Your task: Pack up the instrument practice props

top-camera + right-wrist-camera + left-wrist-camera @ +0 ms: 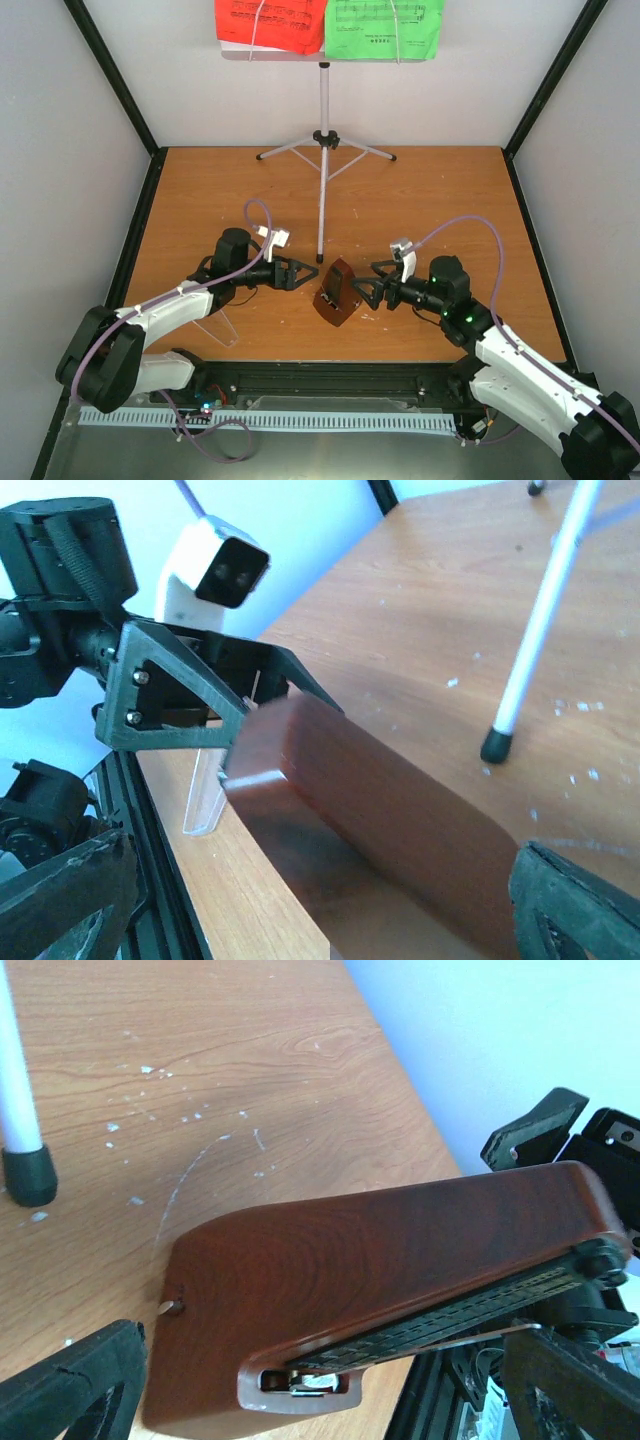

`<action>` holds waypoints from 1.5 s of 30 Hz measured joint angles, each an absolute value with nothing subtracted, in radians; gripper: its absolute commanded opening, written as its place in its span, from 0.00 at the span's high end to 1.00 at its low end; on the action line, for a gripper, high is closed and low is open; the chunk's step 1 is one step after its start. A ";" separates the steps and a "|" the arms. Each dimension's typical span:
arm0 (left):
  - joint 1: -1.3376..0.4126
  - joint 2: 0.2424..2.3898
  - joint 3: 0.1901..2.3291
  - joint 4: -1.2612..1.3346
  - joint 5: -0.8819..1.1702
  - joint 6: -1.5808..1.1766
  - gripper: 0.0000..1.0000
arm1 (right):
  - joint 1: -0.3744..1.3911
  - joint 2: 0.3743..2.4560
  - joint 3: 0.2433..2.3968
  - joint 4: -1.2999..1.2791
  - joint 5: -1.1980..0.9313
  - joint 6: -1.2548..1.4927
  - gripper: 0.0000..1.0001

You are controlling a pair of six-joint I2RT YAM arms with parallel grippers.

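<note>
Bracketing the metronome (335, 292), I hold my left gripper (304, 274) and right gripper (362, 290) both spread wide; it sits between their fingertips, gripped by neither; next, I judge, one must close squarely on its body.

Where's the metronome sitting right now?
In the top view, the metronome is on the table near its front centre, between the left gripper and right gripper, with the stand's nearest foot just behind it.
</note>
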State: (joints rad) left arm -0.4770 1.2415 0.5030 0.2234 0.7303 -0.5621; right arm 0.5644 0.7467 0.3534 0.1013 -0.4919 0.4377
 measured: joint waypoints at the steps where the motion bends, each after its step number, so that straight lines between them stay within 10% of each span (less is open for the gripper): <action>1: -0.479 1.242 0.504 0.229 0.737 -0.562 0.03 | 0.569 0.756 0.368 0.102 -0.494 0.415 0.00; 45: -0.630 1.248 0.568 0.406 0.886 -0.564 0.34 | 0.814 1.121 0.341 0.492 -0.142 0.088 0.04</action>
State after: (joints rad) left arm -0.6296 1.2476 0.5678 0.4057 0.8856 -0.5644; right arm 0.8139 1.1210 0.3408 0.4919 -0.1421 0.0879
